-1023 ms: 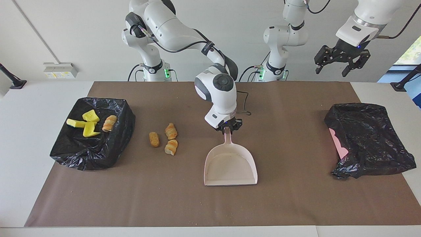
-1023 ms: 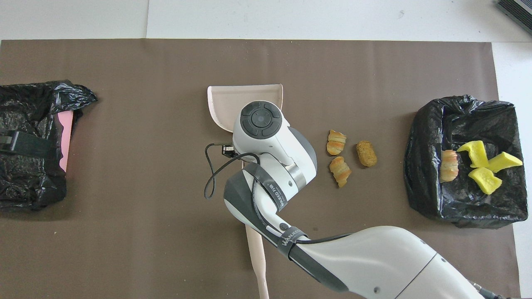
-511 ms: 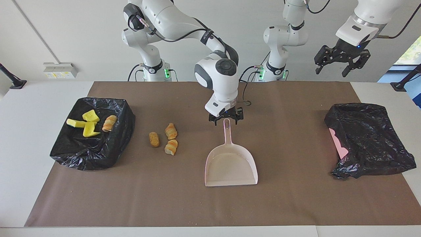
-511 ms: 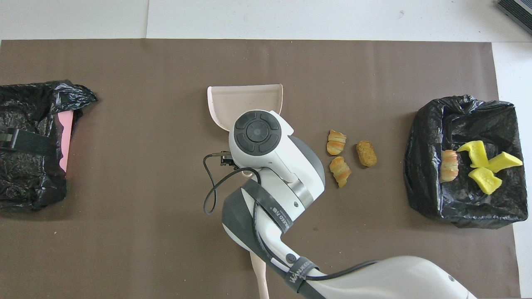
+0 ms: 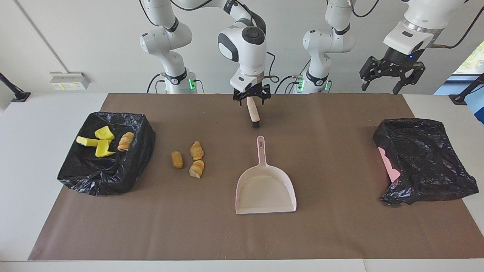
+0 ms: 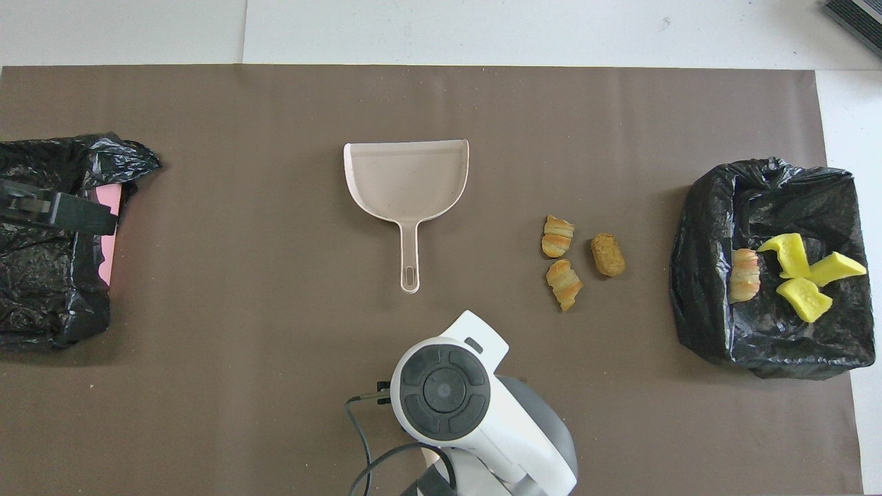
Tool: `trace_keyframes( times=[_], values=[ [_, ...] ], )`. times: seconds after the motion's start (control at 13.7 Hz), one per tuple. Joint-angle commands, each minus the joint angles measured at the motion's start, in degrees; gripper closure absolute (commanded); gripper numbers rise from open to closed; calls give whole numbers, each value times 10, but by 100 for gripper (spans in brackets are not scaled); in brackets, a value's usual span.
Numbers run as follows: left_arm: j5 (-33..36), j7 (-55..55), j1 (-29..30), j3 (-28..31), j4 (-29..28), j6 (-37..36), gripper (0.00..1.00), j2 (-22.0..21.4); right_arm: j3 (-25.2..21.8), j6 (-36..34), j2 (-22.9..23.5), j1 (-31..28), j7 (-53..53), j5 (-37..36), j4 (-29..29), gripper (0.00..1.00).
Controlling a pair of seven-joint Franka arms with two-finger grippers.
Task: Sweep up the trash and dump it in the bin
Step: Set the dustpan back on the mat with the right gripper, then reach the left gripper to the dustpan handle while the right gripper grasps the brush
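A pale pink dustpan [image 5: 264, 190] [image 6: 406, 176] lies flat mid-mat, handle toward the robots, with nothing holding it. Beside it, toward the right arm's end, loose trash lies on the mat: two orange-striped pieces [image 5: 196, 150] [image 6: 557, 236] and a brown nugget [image 5: 176, 159] [image 6: 607, 254]. The black-bag-lined bin [image 5: 113, 177] [image 6: 703, 303] at that end holds three yellow chunks [image 5: 99, 142] [image 6: 803, 272] and one striped piece. My right gripper [image 5: 251, 97] hangs open over a beige brush handle [image 5: 253, 113] near the robots' edge. My left gripper [image 5: 389, 75] [image 6: 58, 212] waits open, raised over the left arm's end.
A second crumpled black bag [image 5: 423, 158] [image 6: 48, 289] with a pink sheet showing at its edge lies at the left arm's end. In the overhead view my right arm's wrist [image 6: 446, 391] covers the brush and the mat near the robots.
My right gripper opened, let go of the dustpan handle, rose and drew back toward the robots. The dustpan stayed flat on the mat. The left arm barely moved.
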Motion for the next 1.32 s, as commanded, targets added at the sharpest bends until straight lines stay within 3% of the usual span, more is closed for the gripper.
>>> trace_keyframes(
  times=[0.0, 0.15, 0.44, 0.8, 1.02, 1.1, 1.24],
  values=[
    [0, -56, -46, 4, -9, 47, 0, 36, -3, 33, -68, 18, -45, 72, -112, 0],
    [0, -106, -84, 3, -34, 99, 0, 54, -3, 85, -92, 59, -48, 85, -181, 0],
    [0, -210, -169, 3, -129, 228, 0, 75, -3, 146, -95, 120, -29, 99, -258, 0],
    [18, -342, -255, 3, -133, 327, 0, 176, -3, 144, -102, 126, -28, 101, -264, 0],
    [17, -363, -259, 2, -172, 382, 0, 182, -3, 143, -102, 126, -28, 102, -264, 0],
    [16, -370, -261, 2, -181, 394, 0, 182, -3, 143, -102, 126, -28, 102, -264, 4],
    [16, -389, -267, 1, -206, 420, 0, 182, -3, 143, -102, 126, -26, 102, -264, 41]
  ],
)
